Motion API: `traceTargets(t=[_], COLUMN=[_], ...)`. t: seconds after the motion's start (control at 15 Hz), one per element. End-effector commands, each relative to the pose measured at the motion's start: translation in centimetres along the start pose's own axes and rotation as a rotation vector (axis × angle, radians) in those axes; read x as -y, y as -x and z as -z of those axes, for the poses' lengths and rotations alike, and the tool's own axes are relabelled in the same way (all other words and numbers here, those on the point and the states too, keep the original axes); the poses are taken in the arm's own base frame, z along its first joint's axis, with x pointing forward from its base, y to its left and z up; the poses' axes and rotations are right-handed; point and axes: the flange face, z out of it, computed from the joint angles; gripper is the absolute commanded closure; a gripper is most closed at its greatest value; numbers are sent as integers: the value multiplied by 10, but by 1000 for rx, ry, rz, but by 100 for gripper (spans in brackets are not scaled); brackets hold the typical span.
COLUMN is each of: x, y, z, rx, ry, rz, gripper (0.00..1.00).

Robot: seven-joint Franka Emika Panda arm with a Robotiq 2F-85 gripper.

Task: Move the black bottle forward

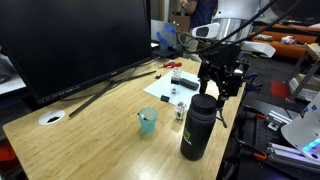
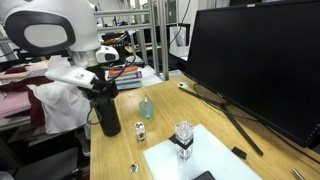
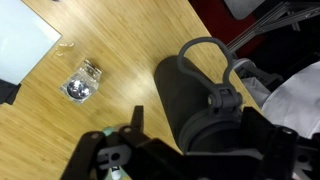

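The black bottle stands upright near the table's edge; it also shows in an exterior view. It is much taller than the small teal cup beside it. My gripper hangs just above the bottle's cap, also seen in an exterior view. In the wrist view the bottle lies between my fingers, and my gripper is open. Bare wood shows between one finger and the cap. The bottle has a loop handle on its cap.
A small glass jar and a clear cube on a black base stand near a white sheet. A large dark monitor on a splayed stand fills the back. The table edge runs right beside the bottle.
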Motion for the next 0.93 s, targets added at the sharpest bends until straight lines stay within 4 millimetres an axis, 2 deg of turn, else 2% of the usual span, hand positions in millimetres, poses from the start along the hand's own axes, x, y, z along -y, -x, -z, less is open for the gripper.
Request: traceTargets(t=[0.0,0.33,0.73,0.8,0.87], x=[0,17,29,29,30], y=[0,-1,14,5,7], z=[0,22,69,62,67], rx=[1,-12,-63,-56,-68], ry=[0,25,62,49,54], rz=[0,62,32,53,52], gripper=[0,0,0,0,0])
